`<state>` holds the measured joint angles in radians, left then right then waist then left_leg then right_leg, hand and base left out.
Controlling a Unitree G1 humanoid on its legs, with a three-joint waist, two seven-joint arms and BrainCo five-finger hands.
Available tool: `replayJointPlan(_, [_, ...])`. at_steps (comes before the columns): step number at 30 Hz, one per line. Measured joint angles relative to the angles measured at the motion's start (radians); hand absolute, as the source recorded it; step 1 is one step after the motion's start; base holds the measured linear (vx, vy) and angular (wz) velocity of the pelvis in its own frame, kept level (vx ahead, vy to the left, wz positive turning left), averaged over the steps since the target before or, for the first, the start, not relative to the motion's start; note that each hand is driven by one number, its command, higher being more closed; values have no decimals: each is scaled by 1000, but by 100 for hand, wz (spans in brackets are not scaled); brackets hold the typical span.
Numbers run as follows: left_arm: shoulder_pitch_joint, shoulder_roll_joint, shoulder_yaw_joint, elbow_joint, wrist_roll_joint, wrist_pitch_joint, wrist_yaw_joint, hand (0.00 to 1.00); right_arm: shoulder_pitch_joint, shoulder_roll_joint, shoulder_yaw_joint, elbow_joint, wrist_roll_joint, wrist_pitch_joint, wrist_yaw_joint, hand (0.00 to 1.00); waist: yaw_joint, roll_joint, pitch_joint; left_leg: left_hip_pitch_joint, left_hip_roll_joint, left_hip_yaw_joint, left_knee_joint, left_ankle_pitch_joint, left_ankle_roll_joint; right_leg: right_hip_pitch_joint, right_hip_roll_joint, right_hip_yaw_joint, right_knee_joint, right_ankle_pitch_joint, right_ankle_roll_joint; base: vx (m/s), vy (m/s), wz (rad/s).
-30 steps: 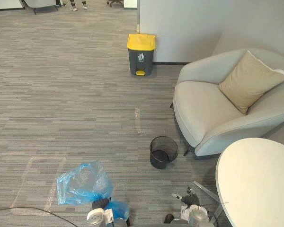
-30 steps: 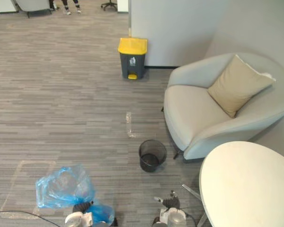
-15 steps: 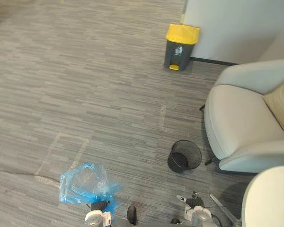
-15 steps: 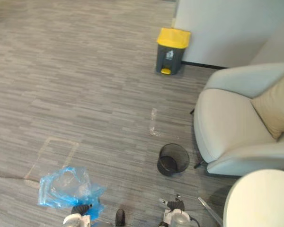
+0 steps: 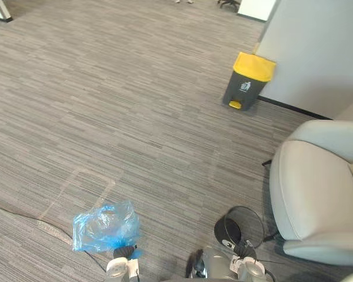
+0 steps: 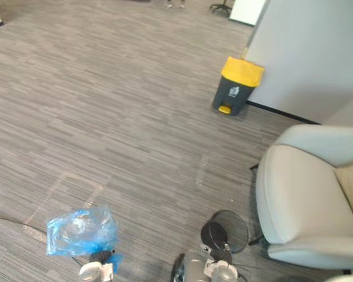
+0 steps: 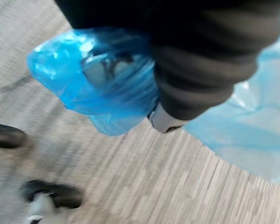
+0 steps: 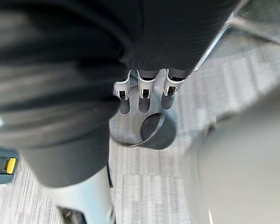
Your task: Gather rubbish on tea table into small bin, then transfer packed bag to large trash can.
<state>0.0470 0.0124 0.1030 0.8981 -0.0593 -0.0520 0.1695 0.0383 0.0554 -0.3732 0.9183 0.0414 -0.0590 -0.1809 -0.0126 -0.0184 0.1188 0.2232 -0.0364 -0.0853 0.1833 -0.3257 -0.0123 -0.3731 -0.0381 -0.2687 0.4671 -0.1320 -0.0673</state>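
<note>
Your left hand (image 5: 122,253) holds up the blue bag (image 5: 104,226), lower left, likely bound for the trash can (image 5: 249,81), upper right; its grip I cannot tell. Your right hand (image 8: 143,90) hangs open over the black wastebasket.

The carpeted floor (image 5: 106,88) is lit evenly and diffusely, and every shadow is kept soft-edged. A dark, soft shadow is cast under the front of the armchair (image 5: 312,182), and a fainter one is laid at the base of the yellow-lidded bin (image 5: 249,80) well beyond the armchair. Light is passed through the blue bag (image 5: 104,226), well to the left of the armchair, and pale highlights are picked up on its creases. A dull sheen is caught on the fingers (image 8: 144,88) of the right hand (image 8: 169,83).
</note>
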Motion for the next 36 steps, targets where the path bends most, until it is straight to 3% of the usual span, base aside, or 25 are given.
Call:
replayJointPlan(2, [-5, -20, -2, -5, 0, 0, -2, 100, -1, -14, 11, -10, 0, -2, -2, 0, -1, 25, -1, -139, 12, 81, 327, 28, -57, 69, 11, -13, -47, -30, -7, 733, -102, 44])
replayJointPlan(3, [-4, -37, 16, -17, 0, 0, -3, 100, -6, -15, 44, -7, 2, 4, -5, 0, 11, 38, 9, -259, 70, 158, 610, 105, -99, 160, 38, 3, -113, -49, -2, 541, -55, -4])
replayJointPlan(4, [-3, -41, 21, -22, 0, 0, -4, 100, -10, -11, 48, -4, 2, 7, -6, 0, 15, 39, 14, -285, 93, 186, 673, 95, -82, 194, 47, 11, -132, -50, -5, 647, -27, -22])
replayJointPlan(6, [-4, -44, 26, -24, -1, 1, -12, 100, -25, 13, 70, 0, 3, 13, -7, 0, 26, 17, 31, -367, 146, 263, 768, 42, -11, 322, 53, 58, -202, -57, -15, 570, 6, -35])
replayJointPlan(9, [-8, -51, 28, -59, 0, 0, -20, 100, -61, 20, 78, -1, 23, 14, -17, 0, 45, -4, 41, -490, 191, 329, 593, -9, -4, 413, 19, 125, -224, -58, -14, 542, 122, -72])
replayJointPlan(10, [-14, -56, 28, -66, 1, -2, -19, 100, -69, 21, 71, -3, 39, 11, -19, 0, 56, -4, 42, -532, 193, 307, 394, 35, -20, 445, -8, 157, -215, -75, 16, 543, 244, -89])
replayJointPlan(11, [-14, -66, 28, -64, 1, -2, -18, 100, -63, 19, 64, -5, 39, 10, -20, 0, 61, 8, 32, -534, 184, 256, 262, 121, -33, 446, -12, 183, -198, -99, 55, 441, 252, -90])
replayJointPlan(12, [-13, -69, 23, -62, 0, -2, -17, 100, -58, 17, 61, -6, 39, 9, -22, 0, 64, 21, 24, -536, 185, 210, 194, 200, -49, 450, -12, 200, -188, -116, 81, 342, 259, -71])
replayJointPlan(13, [-19, -62, 29, -55, 0, -3, -15, 100, -57, 12, 72, 11, 37, 19, -18, 0, 67, 0, 15, -532, 154, 214, 245, 211, -49, 464, -51, 251, -167, -154, 108, 343, 268, -50])
replayJointPlan(15, [-38, -55, 36, -54, 0, -5, -13, 100, -53, 15, 64, 16, 37, 26, -18, 0, 68, -20, 7, -501, 139, 279, 247, 169, -23, 439, -86, 307, -115, -141, 110, 420, 334, -66])
replayJointPlan(17, [-35, -47, 36, -38, 1, -3, -14, 100, -47, 15, 67, 10, 36, 27, -16, 0, 69, -21, 5, -456, 140, 343, 252, 136, 6, 407, -106, 338, -52, -87, 132, 361, 308, -93])
replayJointPlan(19, [-17, -42, 34, -39, 1, 1, -14, 100, -56, 16, 87, 8, 34, 26, -14, 0, 74, -15, 11, -359, 147, 416, 191, 118, 28, 280, -120, 340, 187, 3, 201, 324, 256, -108])
replayJointPlan(20, [-15, -42, 34, -37, 1, 2, -14, 100, -55, 14, 86, 8, 33, 26, -14, 0, 70, -13, 12, -339, 147, 425, 176, 117, 28, 256, -120, 330, 237, -3, 202, 220, 158, -81])
replayJointPlan(21, [-18, -38, 33, -28, 1, 3, -13, 100, -49, 15, 85, 8, 26, 26, -15, 0, 63, -7, 16, -290, 147, 445, 137, 115, 25, 202, -122, 281, 331, -36, 189, 186, 88, -57])
replayJointPlan(23, [-26, -31, 33, -14, 0, 4, -5, 100, -45, 13, 91, 13, -2, 26, -15, 0, 62, 3, 24, -211, 145, 487, 55, 105, 8, 131, -133, 160, 361, -80, 161, 187, 59, -58])
replayJointPlan(25, [-31, -20, 35, 23, -1, 6, 3, 100, -44, 10, 90, 20, -5, 28, -16, 0, 55, 0, 22, -143, 141, 538, -9, 104, -11, 79, -141, -15, 189, -95, 138, 191, -31, -58])
replayJointPlan(27, [-41, -13, 35, 43, -1, 8, 2, 100, -52, 9, 89, 27, -9, 28, -16, 0, 41, -3, 21, -132, 141, 546, -25, 99, -29, 61, -121, -60, 22, -56, 121, 189, -82, -20])
replayJointPlan(28, [-45, -5, 33, 58, -1, 9, 2, 100, -66, 9, 84, 46, -23, 24, -16, 0, 24, -8, 24, -124, 137, 542, -32, 96, -42, 57, -106, -59, -98, 2, 109, 355, -189, 13])
replayJointPlan(29, [-46, 12, 25, 80, 0, 11, 0, 100, -73, 5, 79, 62, -42, 22, -16, 0, 12, -26, 32, -90, 116, 509, -46, 88, -70, 76, -98, -35, -184, 131, 33, 391, -212, 18])
replayJointPlan(30, [-48, 7, 25, 88, 1, 13, 1, 100, -79, 0, 79, 63, -43, 21, -16, 0, 11, -12, 38, -77, 126, 505, -50, 87, -76, 84, -88, -38, -171, 126, 30, 417, -234, 12])
replayJointPlan(31, [-39, -8, 26, 87, 12, 14, 0, 100, -79, -9, 72, 63, -43, 21, -16, 0, 11, 10, 35, -62, 143, 478, -53, 93, -87, 86, -70, -44, -147, 70, 33, 334, -214, -6])
replayJointPlan(33, [-26, -14, 28, 69, 18, 14, 0, 100, -78, -15, 63, 63, -42, 22, -16, 0, 18, 16, 41, -121, 186, 429, 129, 88, -93, 112, -57, -49, -133, 22, 26, 260, -191, -3])
replayJointPlan(34, [-18, -19, 33, 48, 18, 14, -1, 100, -73, -6, 66, 59, -43, 22, -16, 0, 18, 23, 41, -195, 226, 382, 316, 91, -98, 144, -39, -52, -149, 8, 22, 355, -234, -14])
replayJointPlan(35, [-8, -29, 37, 15, 18, 14, -1, 100, -69, -11, 83, 55, -42, 23, -17, 0, 26, 44, 43, -282, 280, 324, 539, 142, -116, 190, -1, -43, -165, -11, 8, 516, -253, -52])
replayJointPlan(36, [7, -38, 35, -13, 17, 12, -4, 100, -69, -15, 112, 55, -42, 24, -17, 0, 36, 49, 46, -345, 312, 285, 714, 144, -121, 240, 31, -18, -172, -44, -19, 461, -126, -63])
